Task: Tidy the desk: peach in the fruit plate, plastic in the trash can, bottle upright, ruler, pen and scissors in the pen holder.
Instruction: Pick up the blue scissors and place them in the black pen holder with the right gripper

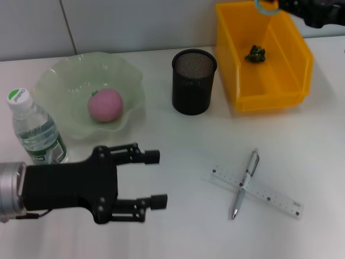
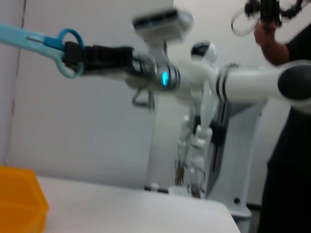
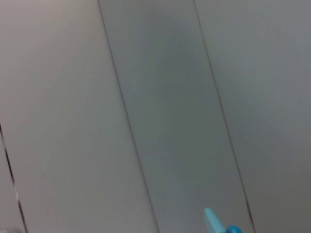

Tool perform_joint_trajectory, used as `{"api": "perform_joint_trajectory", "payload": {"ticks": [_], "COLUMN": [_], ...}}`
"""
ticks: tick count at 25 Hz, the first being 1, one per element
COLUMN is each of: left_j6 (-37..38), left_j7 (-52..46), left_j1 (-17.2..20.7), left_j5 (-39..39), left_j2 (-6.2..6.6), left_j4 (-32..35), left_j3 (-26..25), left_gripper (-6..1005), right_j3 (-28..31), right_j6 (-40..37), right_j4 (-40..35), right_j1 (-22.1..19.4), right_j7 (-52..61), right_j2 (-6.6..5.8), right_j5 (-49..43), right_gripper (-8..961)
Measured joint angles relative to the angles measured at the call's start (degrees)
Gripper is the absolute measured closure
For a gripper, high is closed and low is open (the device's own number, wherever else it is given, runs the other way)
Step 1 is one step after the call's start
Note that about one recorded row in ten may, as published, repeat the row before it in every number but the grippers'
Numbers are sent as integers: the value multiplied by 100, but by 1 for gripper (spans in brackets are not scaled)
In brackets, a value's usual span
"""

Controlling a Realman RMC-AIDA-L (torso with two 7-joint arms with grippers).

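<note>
Already we hold the light-blue-handled scissors (image 2: 46, 41) in our right tool (image 1: 291, 6), closed on the handle rings, high at one o'clock above the far rim of the yellow plastic bin (image 1: 302, 51); their long axis runs roughly level, blades pointing away from the tool. From there the black mesh pen holder (image 1: 194, 81) lies toward eight o'clock, standing open-mouthed beside the bin, so we judge the blades must tip downward before entry. Our left tool (image 1: 153, 181) hovers with fingers spread at seven o'clock, near the upright clear water bottle (image 1: 35, 129).
</note>
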Motion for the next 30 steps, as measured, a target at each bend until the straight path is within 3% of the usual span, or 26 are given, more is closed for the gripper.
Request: {"api": "perform_joint_trajectory", "payload": {"ticks": [2,3,5,6,7,8,9,11,12,22,30], "left_j6": [14,14,-17,-17,-20,-20,-21,-24,-28,-65,-65], "left_j7": [23,23,203,203,224,224,297,348,382,804,875], "left_j1": [1,1,2,2,2,2,24,55,72,240,246], "left_j5": [220,220,642,642,673,673,727,747,752,765,775], "left_j2": [-59,-59,-210,-210,-218,-218,-229,-230,-230,-269,-285], "left_j4": [13,13,39,39,42,42,49,59,62,75,72], "left_j3": [-97,-97,-201,-201,-205,-205,-210,-219,-229,-570,-612], "left_gripper": [213,213,213,213,213,213,213,213,213,213,213], "right_j3": [-150,-150,-194,-194,-254,-254,-316,-339,-344,-637,-957], "right_j6": [-4,-4,-75,-75,-171,-171,-303,-373,-479,-689,-293], "right_j4": [-793,-793,-1225,-1225,-1342,-1342,-1365,-1369,-1378,-982,-443], "right_j1": [189,189,454,454,694,694,971,1101,1365,2399,2732], "right_j7": [1017,1017,1678,1678,2024,2024,2331,2462,2669,3169,3207], "right_j2": [-120,-120,-234,-234,-348,-348,-468,-505,-561,-687,-741], "right_j5": [-840,-840,-1482,-1482,-1916,-1916,-2405,-2659,-3083,-4732,-5078], "right_gripper": [868,868,869,870,870,870,870,870,870,870,870]}}
